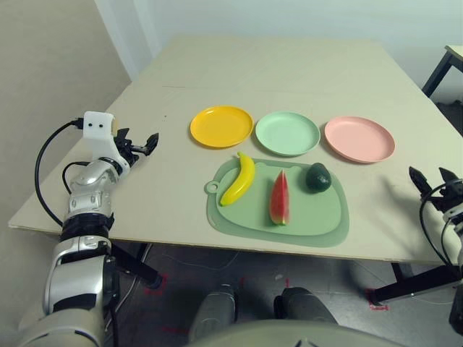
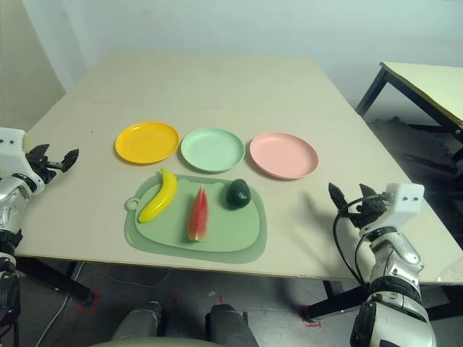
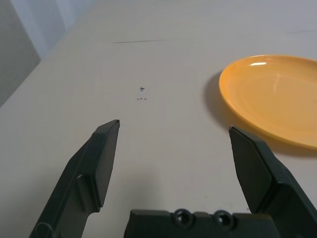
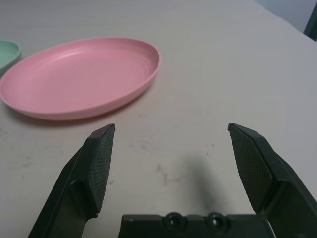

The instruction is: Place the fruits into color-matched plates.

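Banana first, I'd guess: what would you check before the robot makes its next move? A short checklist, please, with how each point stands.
- Left hand open and empty: ok
- Banana unobstructed, no other fruit lying on it: ok
- Yellow plate empty, ready for the banana: ok
- Left hand around the banana: not ok, it stands off to the left of it
- Right hand out of the banana's way: ok, it is beyond the pink plate
- Banana's firmness for gripping: cannot tell
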### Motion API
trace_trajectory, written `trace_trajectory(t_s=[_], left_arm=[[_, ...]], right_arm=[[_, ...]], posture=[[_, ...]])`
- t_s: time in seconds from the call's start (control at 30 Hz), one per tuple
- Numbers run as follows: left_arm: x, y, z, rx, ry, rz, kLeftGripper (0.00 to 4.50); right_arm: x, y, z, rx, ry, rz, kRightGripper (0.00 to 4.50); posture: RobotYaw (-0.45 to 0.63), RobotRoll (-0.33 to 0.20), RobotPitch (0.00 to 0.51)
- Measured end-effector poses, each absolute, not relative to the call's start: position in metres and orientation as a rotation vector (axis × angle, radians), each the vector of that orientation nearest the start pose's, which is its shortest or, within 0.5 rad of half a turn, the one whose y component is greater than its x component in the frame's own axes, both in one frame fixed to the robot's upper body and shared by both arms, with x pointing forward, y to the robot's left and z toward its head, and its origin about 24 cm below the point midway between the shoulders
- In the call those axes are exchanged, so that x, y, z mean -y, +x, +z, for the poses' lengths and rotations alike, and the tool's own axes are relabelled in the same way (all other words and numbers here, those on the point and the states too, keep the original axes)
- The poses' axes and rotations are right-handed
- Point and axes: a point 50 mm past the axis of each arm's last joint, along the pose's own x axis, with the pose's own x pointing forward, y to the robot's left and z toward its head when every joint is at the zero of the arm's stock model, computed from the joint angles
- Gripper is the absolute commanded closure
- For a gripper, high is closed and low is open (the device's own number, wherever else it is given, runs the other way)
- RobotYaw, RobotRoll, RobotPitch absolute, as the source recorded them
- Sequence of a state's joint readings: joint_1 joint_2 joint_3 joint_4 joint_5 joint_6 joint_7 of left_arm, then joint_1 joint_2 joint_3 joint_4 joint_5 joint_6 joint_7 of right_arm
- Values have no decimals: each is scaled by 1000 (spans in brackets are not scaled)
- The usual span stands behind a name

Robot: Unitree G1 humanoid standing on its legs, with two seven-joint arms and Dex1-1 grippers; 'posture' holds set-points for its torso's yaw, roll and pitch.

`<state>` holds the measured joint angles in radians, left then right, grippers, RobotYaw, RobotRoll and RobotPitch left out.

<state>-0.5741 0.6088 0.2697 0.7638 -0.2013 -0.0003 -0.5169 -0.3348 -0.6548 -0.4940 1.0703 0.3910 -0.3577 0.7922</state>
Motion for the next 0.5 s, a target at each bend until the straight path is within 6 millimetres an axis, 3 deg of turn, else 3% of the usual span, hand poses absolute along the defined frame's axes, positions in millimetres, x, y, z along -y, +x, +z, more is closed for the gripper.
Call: trace_trajectory(t_s=[0.23,0.5], left_arm=[[-316,341,129,-51,177,-114,0],[-319,338,126,-55,141,-108,0]], right_arm=[[379,238,39,-31,32,-8,18],[381,237,40,-35,27,-11,18]], posture=[[-45,0,50],[-48,0,36]])
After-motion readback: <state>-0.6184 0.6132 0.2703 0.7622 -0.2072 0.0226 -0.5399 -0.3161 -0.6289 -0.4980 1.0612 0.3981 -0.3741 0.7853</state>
